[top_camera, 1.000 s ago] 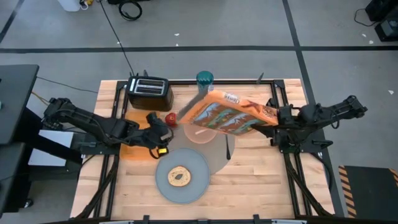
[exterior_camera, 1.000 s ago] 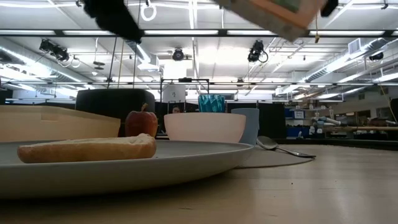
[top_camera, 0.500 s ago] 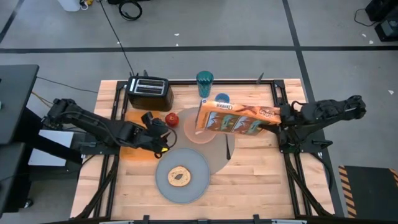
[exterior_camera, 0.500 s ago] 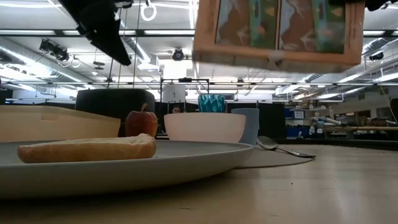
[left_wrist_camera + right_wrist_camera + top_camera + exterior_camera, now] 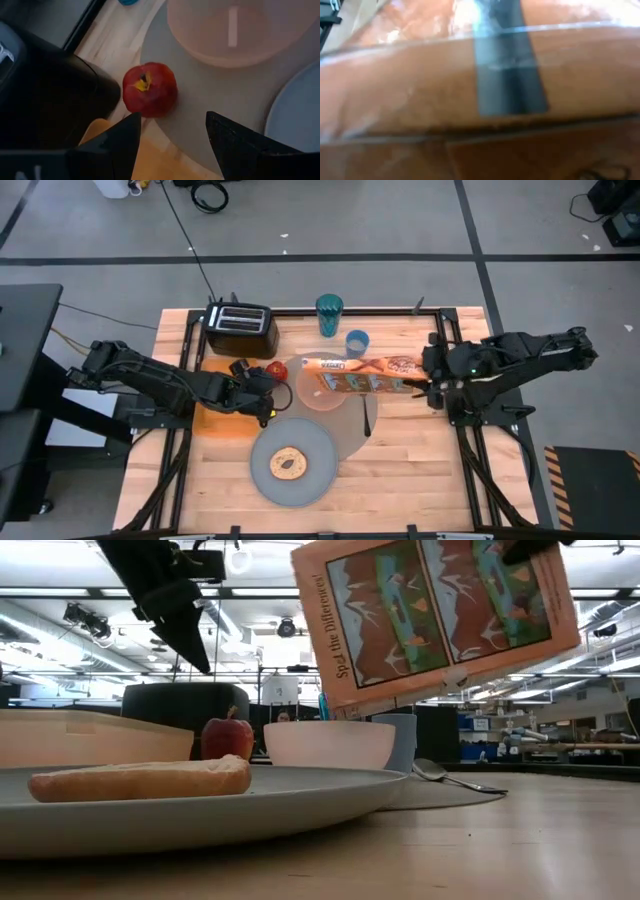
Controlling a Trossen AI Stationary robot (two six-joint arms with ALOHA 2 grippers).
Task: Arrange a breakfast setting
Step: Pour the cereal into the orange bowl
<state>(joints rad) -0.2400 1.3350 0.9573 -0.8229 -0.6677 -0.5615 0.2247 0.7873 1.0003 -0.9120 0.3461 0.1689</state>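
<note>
The right arm reaches in from the table's right edge, stretched almost level toward the middle, and its right gripper (image 5: 432,376) is clamped on the end of the orange cereal box (image 5: 362,375); the box is held clear of the table, lying lengthwise with its narrow side up in the high view, over the far rim of the pink bowl (image 5: 320,392); in the low view the box (image 5: 435,615) hangs tilted above the bowl (image 5: 329,743), its printed back panel facing the camera; the right wrist view is filled by the box's taped orange flap (image 5: 485,85). The left arm comes from the table's left edge, folded low and pointing toward the centre, with the left gripper (image 5: 262,393) hovering just beside the red apple (image 5: 277,370); its jaws stand apart and hold nothing, and in the left wrist view the two dark fingers (image 5: 115,142) frame the apple (image 5: 149,89), which sits on the edge of the large round grey mat (image 5: 200,110). The bagel (image 5: 289,463) lies on the smaller round grey plate (image 5: 318,448), which overlaps the near side of the mat (image 5: 350,432); the metal spoon (image 5: 365,416) lies on the mat to the right of the bowl; the small light-blue cup (image 5: 356,342) stands just behind the box, near a teal tumbler (image 5: 329,310); a black toaster (image 5: 241,328) sits at the far left corner.
</note>
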